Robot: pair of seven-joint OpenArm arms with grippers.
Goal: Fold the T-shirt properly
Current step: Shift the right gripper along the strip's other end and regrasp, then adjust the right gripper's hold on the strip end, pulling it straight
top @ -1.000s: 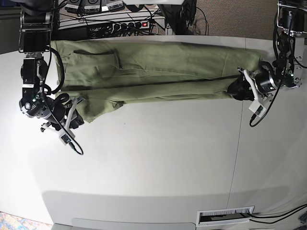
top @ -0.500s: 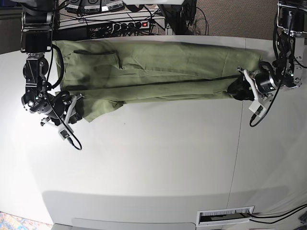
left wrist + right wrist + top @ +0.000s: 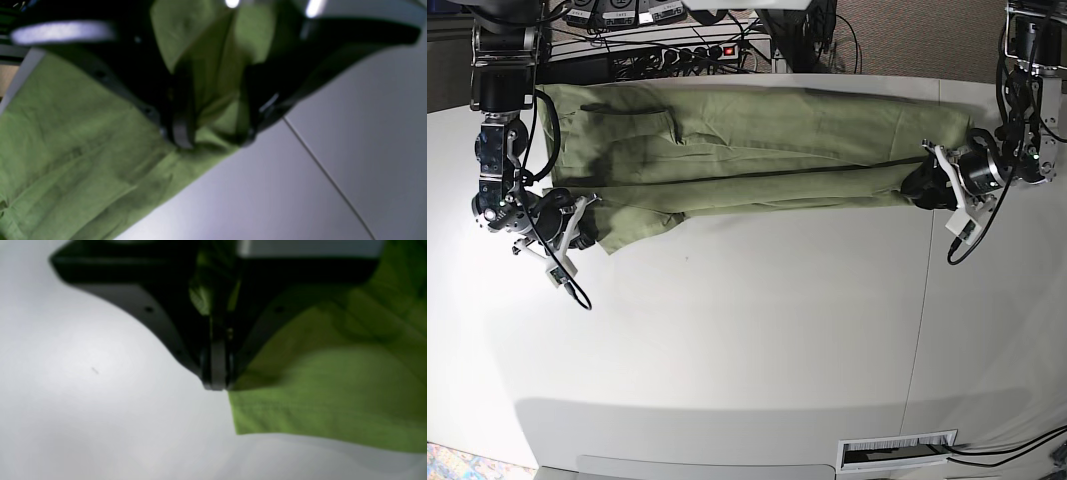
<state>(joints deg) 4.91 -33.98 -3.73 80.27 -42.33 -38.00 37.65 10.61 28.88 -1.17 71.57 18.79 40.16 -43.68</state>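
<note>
The olive-green T-shirt (image 3: 757, 140) lies folded lengthwise in a long band across the far side of the white table (image 3: 747, 330). In the base view my right gripper (image 3: 584, 224) is at the cloth's near left corner. The right wrist view shows that gripper (image 3: 216, 381) with its jaws pressed together and a pinch of T-shirt (image 3: 317, 390) caught between them. My left gripper (image 3: 924, 186) sits at the band's right end. In the left wrist view its fingers (image 3: 181, 128) stand apart, with a ridge of T-shirt (image 3: 66, 150) lying between them.
A power strip (image 3: 712, 50) with a red light and tangled cables sit behind the table's far edge. A seam (image 3: 917, 300) runs across the tabletop on the right. A slotted vent (image 3: 897, 452) is at the near edge.
My right gripper has slid up to the shirt's near left corner and shut on the cloth. The left arm and the rest of the shirt have not moved.
</note>
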